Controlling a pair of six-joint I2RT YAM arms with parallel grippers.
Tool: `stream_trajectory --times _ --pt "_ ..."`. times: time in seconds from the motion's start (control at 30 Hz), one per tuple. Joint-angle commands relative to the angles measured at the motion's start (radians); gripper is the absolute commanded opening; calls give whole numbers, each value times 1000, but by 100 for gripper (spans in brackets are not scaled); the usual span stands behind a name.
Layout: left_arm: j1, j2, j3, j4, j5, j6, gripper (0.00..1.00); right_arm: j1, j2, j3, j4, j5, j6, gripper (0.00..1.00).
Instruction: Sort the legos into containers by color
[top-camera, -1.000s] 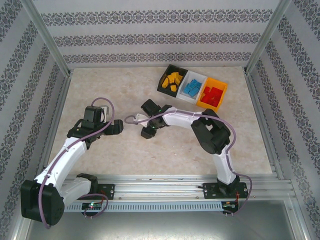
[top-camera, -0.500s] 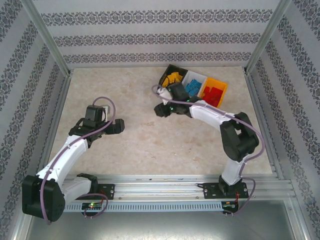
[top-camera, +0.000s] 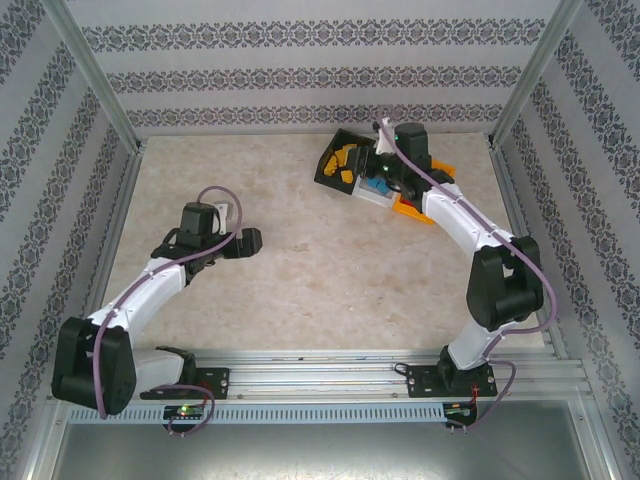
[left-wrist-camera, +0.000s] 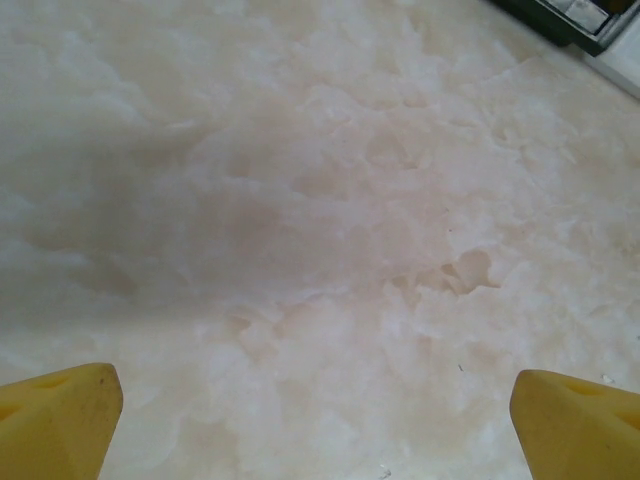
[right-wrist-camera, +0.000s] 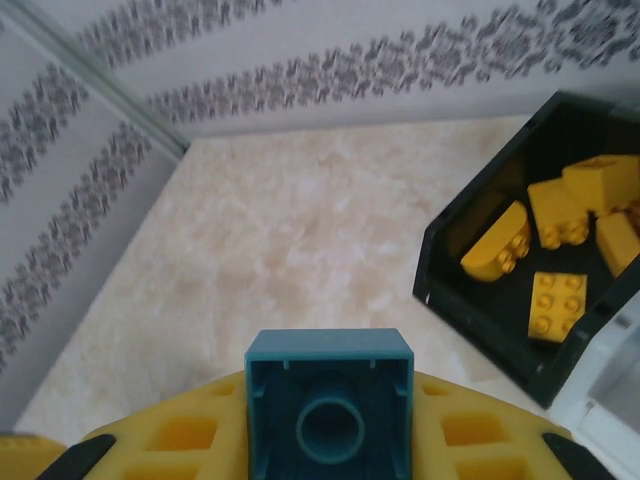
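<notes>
The right tool, clamped shut on a small teal-blue plastic brick, hung above the row of joined plastic bins at the far side of the pale marbled table, next to the black bin holding orange-yellow bricks. The orange bin showed beneath the arm. The left tool, yellow fingers spread wide and empty, hovered over bare table, well apart from the bins.

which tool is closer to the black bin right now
Right. The right tool, shut on a blue brick, is just beside the black bin; the left tool is open, well away across the table to its left.
</notes>
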Motion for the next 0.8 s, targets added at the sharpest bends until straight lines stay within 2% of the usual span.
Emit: stream_trajectory --times 0.0,0.3,0.53,0.77 --pt "-18 39 49 88 47 0 100 -32 21 75 16 -21 108 27" --pt "-23 139 69 245 149 -52 100 -85 158 305 -253 -1 78 28" --pt "-24 214 86 326 173 -102 100 -108 292 484 -429 4 91 27" --pt "-25 255 120 342 187 -110 100 -117 396 592 -465 -1 112 27"
